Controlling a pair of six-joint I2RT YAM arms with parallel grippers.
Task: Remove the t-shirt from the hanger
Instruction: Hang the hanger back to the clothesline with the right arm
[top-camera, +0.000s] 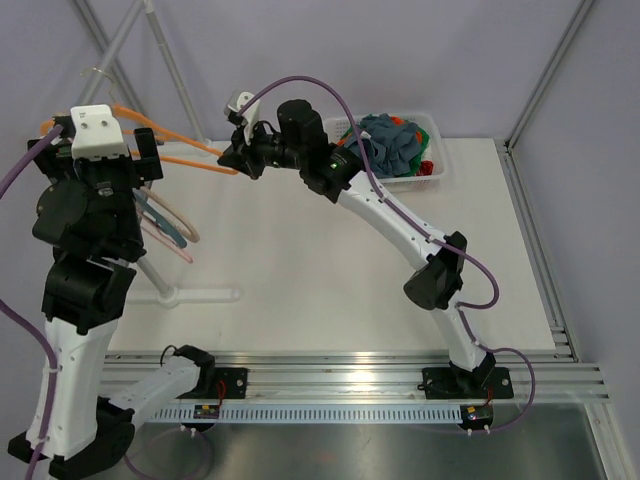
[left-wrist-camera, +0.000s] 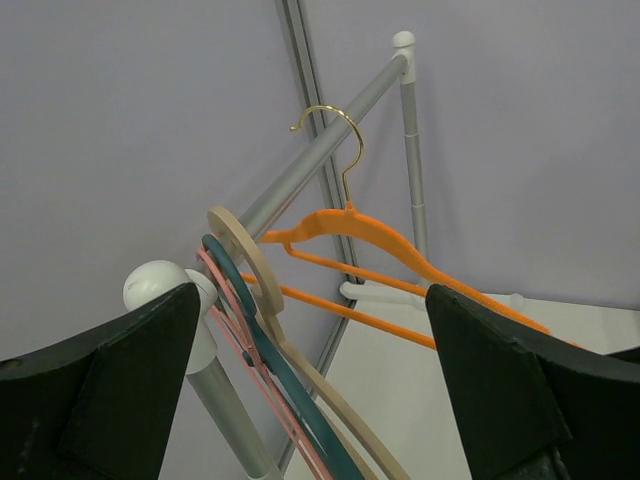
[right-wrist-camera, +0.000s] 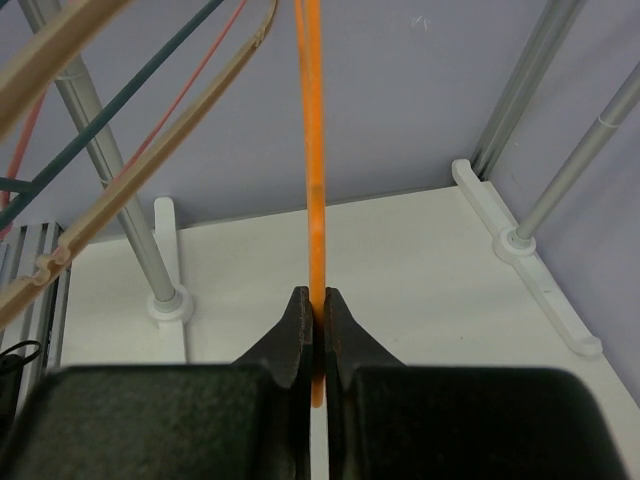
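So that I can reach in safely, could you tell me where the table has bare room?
Two patches: the middle of the table, between the rack foot and the right arm, and the right side, between that arm, the basket and the table edge. The back left corner is crowded: hangers, plus the right gripper shut on the orange hanger.

I can't read any writing, brand or number from where I stand. The only label-like things are two small coloured tags on the rail at the near edge of the tabletop, one by the left arm's base (top-camera: 208, 410) and one by the right arm's base (top-camera: 476, 420). Both are too tiny to make out.
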